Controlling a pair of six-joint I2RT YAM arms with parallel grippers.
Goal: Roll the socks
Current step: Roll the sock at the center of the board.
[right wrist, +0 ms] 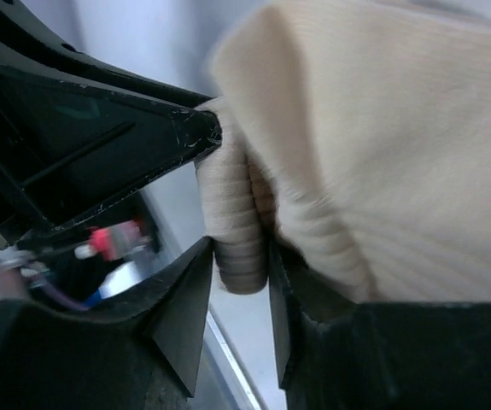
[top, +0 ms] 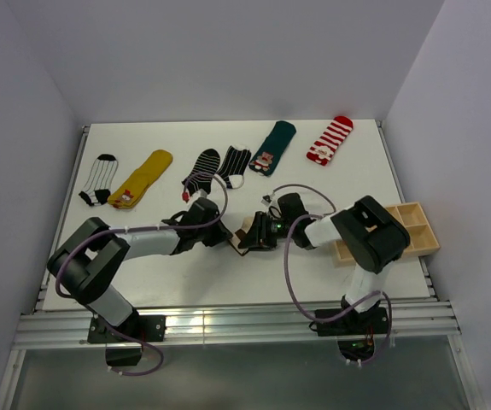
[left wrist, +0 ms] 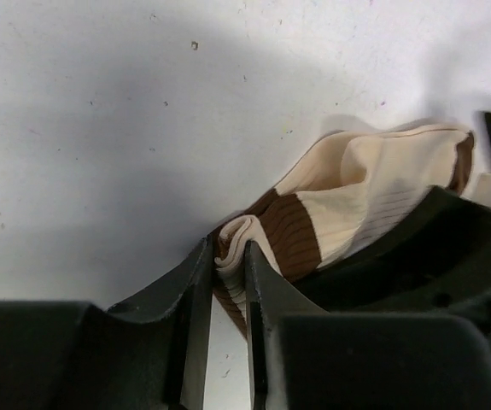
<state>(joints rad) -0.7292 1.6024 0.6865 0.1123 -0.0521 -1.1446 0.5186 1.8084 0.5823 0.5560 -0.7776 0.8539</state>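
Though crumpled, cream sock (left wrist: 373, 188) within left end effector (left wrist: 227, 254)

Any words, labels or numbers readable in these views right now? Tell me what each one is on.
No readable text in any view.
Dark green fabric sock, red-and-white striped sock, yellow sock: small picture motifs only, too small to show any lettering.
Cream ribbed sock with brown bands: no writing.
Black housing: faint teal mark, too blurred to read.
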